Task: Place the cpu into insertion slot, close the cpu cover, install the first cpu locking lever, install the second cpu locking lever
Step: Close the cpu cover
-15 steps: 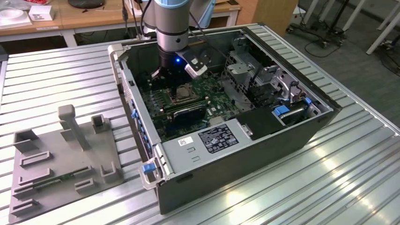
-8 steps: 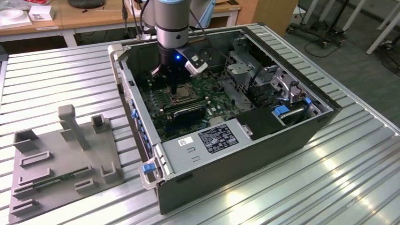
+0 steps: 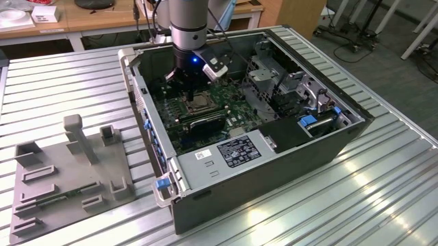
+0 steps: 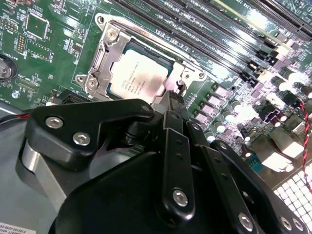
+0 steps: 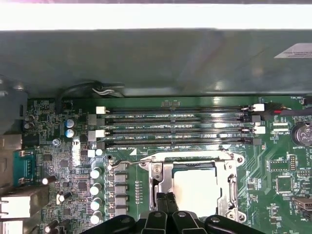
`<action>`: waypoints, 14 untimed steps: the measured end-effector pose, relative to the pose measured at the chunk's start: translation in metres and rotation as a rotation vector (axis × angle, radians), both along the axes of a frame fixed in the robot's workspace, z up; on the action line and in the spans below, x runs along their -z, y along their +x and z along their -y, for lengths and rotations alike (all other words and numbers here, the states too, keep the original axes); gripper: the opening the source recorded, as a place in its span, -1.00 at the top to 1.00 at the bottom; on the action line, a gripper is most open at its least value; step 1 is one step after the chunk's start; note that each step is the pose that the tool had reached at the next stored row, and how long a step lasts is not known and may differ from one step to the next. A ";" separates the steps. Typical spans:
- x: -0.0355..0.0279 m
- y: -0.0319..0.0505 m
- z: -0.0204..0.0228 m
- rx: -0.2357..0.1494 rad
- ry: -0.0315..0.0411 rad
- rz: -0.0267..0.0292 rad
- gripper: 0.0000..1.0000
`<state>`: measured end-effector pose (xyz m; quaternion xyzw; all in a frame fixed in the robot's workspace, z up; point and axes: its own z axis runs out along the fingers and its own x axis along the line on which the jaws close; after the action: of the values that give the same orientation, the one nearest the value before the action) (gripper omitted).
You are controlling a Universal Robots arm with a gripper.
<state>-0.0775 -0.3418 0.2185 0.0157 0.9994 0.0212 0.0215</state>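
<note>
The pale cpu (image 4: 136, 73) lies flat in the insertion slot (image 5: 192, 167) on the green board inside the open computer case (image 3: 205, 169). Around the cpu (image 5: 195, 187) the silvery cpu cover (image 4: 100, 61) is down, its window framing the chip. A thin wire lever (image 5: 124, 162) juts out beside the socket, and another rod (image 4: 161, 46) runs along the socket's edge by the memory slots. My gripper (image 4: 174, 95) is shut, with its two black fingertips (image 5: 162, 201) together. The tips rest at the cover's edge (image 5: 157, 178) beside the cpu. In the exterior view the gripper (image 3: 188, 97) hangs straight down over the socket.
Long black memory slots (image 5: 175, 126) run beside the socket, and the case wall (image 5: 146, 58) rises behind them. Capacitors (image 5: 95, 187) stand near the lever. A drive cage (image 3: 308, 102) and power supply (image 3: 236, 148) crowd the case. A grey fixture (image 3: 68, 169) sits on the slatted table.
</note>
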 end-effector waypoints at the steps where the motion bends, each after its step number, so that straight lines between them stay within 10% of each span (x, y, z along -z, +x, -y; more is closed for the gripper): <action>1: -0.0001 0.0000 0.0000 0.000 -0.0002 -0.0001 0.79; 14: -0.0003 0.0206 0.0000 0.000 -0.0003 -0.0003 0.79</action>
<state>-0.0569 -0.3418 0.2188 0.0157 0.9994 0.0211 0.0214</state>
